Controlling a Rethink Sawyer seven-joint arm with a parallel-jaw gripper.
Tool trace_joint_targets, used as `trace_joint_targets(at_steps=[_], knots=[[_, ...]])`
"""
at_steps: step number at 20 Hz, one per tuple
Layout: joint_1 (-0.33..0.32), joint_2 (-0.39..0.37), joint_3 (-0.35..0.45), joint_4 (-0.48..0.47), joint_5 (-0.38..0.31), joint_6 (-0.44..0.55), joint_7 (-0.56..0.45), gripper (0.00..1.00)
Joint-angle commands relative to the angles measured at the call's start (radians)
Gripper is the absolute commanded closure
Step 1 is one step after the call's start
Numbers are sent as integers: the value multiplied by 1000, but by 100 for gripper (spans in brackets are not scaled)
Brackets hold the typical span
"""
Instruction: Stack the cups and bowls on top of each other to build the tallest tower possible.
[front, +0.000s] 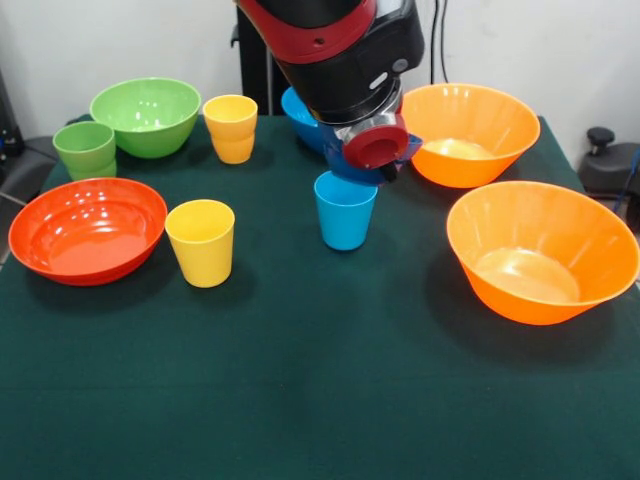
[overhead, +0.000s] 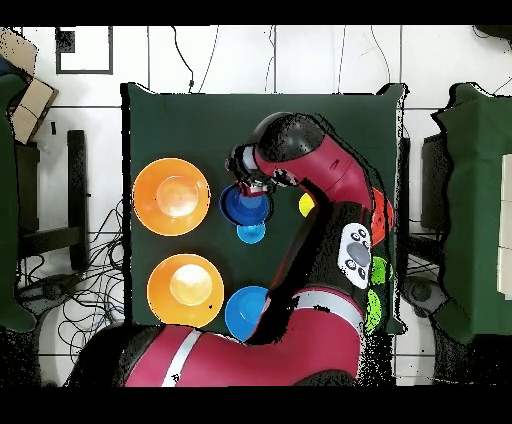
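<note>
My gripper (front: 385, 168) is shut on the rim of the small dark blue bowl (front: 348, 172) and holds it tilted just above and in front of the light blue cup (front: 345, 212). In the overhead view the gripper (overhead: 249, 187) sits at the edge of the dark blue bowl (overhead: 243, 207), with the light blue cup (overhead: 251, 234) beside it. The light blue bowl (front: 298, 112) stands behind the arm. One yellow cup (front: 201, 243) stands beside the red-orange bowl (front: 88, 232). No tower shows; every piece stands singly.
The green bowl (front: 147, 116), green cup (front: 85, 149) and second yellow cup (front: 231, 128) stand at the far left. Two large orange bowls (front: 468, 134) (front: 543, 252) stand on the right. The green cloth's front half (front: 300, 400) holds nothing.
</note>
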Motion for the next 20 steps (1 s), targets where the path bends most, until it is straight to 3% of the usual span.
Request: trace_joint_targets(at_steps=[1, 20], knots=[[-19, 36, 66, 9, -47, -69, 67, 100], [-18, 65, 76, 20, -46, -123, 55, 100]])
